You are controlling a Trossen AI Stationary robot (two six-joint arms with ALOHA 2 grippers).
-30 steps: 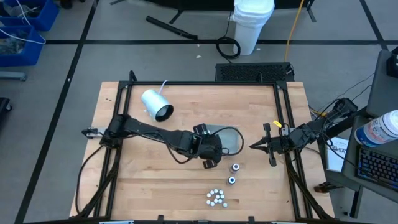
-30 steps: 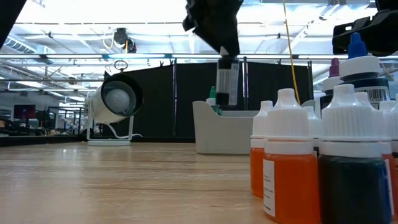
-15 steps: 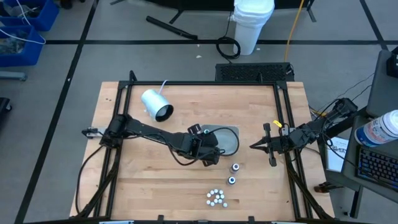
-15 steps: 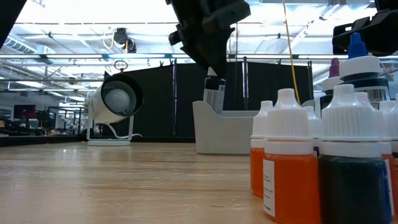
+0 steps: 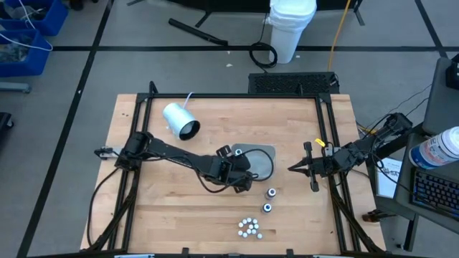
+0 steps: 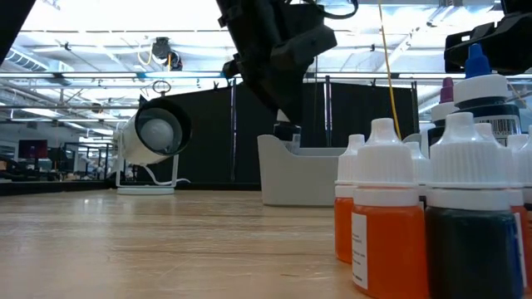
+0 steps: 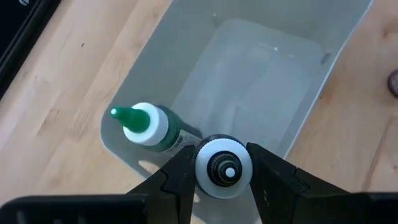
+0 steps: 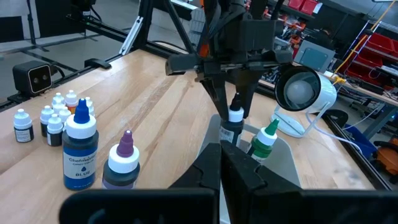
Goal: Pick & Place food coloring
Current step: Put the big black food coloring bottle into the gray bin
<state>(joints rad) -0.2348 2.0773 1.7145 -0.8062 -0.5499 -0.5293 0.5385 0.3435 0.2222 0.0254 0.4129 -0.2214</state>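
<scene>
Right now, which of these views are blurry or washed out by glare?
Low view: near orange bottle soft, ceiling lights blown out, left gripper a silhouette. Left wrist view: held bottle and green-tipped bottle sharp, grey tray evenly lit. High view: even light, no glare.

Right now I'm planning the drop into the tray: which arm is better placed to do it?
The left. Its tool holds a bottle down in the tray, beside the green-tipped one. The right tool sits shut, off to the tray's side.
</scene>
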